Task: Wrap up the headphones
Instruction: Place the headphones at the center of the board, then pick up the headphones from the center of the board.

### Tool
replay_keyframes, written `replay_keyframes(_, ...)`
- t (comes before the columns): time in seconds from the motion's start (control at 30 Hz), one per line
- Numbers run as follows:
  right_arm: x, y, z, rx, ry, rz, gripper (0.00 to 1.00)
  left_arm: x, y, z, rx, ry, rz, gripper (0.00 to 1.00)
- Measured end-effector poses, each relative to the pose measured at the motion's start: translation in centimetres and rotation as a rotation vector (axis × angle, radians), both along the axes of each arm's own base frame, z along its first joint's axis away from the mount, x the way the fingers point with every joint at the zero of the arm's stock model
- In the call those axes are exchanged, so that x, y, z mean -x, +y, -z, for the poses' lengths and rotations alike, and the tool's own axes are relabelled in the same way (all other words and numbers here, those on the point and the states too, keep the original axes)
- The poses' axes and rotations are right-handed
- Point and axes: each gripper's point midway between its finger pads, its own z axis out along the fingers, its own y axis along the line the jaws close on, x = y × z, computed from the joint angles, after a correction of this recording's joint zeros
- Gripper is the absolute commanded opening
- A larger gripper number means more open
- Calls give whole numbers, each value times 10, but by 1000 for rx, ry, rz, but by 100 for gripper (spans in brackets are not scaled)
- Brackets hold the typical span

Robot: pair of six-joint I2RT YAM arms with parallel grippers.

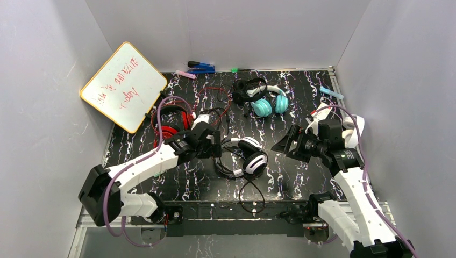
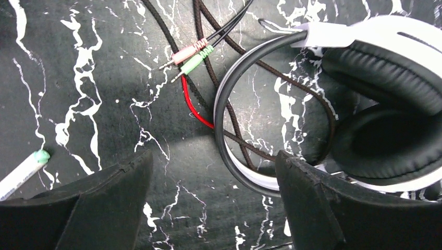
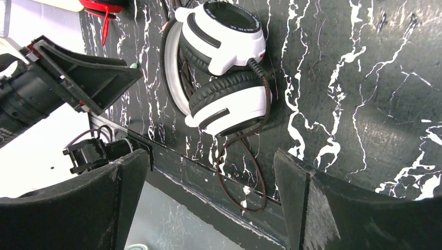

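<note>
The white-and-black over-ear headphones with padded black cups (image 1: 253, 158) are lying near the middle of the black, white-veined marble-pattern table (image 1: 301, 97), between the two arms. The left end effector (image 1: 214, 146) is hovering just beside their band, its fingers standing wide apart and gripping nothing. The right end effector (image 1: 287, 146) is also gaping wide and empty on the other side.

Only the overhead view is showing all the other sets. The red padded headphones (image 1: 172, 122) are lying behind the left arm. The teal headphones with a white band (image 1: 270, 105) are touching the small black headphones (image 1: 244, 88) toward the back. The all-white headphones (image 1: 354, 128) are sitting partly hidden behind the right arm. A yellow-rimmed whiteboard (image 1: 123, 86) is leaning at the back left.

Only the left wrist view is revealing the pink and green jack plugs (image 2: 193, 54) lying side by side, a thin red cord (image 2: 194, 107) passing under the band, and a white marker with a green cap (image 2: 23, 171).

The right wrist and overhead views are showing the brown braided cord (image 3: 253, 172) looping from the lower cup over the table's near edge.
</note>
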Motion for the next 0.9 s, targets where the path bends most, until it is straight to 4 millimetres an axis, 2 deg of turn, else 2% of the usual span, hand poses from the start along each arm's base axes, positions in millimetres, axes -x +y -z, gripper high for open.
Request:
replay_keyframes(0.27,3,14,15,39,31,-24,99,-4,-5,33,-85,54,59,75)
replay_keyframes(0.37,4,27,25,67,53,-57,86,-7,-7,40,-96,60,64,73)
replay_keyframes(0.43,5,38,32,96,60,-86,84,-8,-8,45,-103,63,67,71)
replay_keyframes(0.53,6,53,51,169,85,-124,86,-10,-10,51,-112,71,68,70)
replay_keyframes(0.63,4,63,62,226,94,-137,94,-11,-11,57,-120,79,67,69)
replay_keyframes(0.77,-4,69,71,281,89,-132,94,-12,-12,59,-120,77,66,69)
replay_keyframes(0.9,-9,65,77,318,86,-110,92,-13,-12,59,-120,72,69,68)
